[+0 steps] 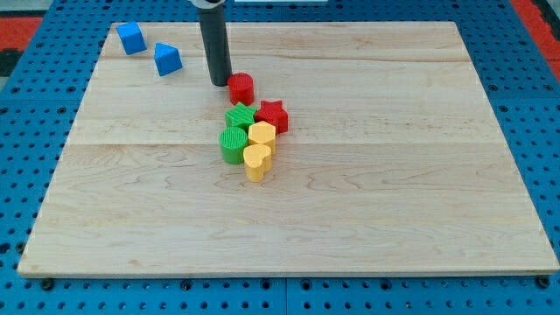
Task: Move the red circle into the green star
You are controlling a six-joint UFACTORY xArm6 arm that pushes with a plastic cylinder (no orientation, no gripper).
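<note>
The red circle stands on the wooden board, a little above the green star with a small gap between them. My tip rests on the board just left of the red circle, very close to it or touching it. The green star sits at the top of a tight cluster, touching the red star on its right, the green circle below it and the yellow hexagon at its lower right.
A yellow heart sits at the bottom of the cluster. A blue cube and a blue triangular block lie at the board's upper left. The wooden board lies on a blue pegboard.
</note>
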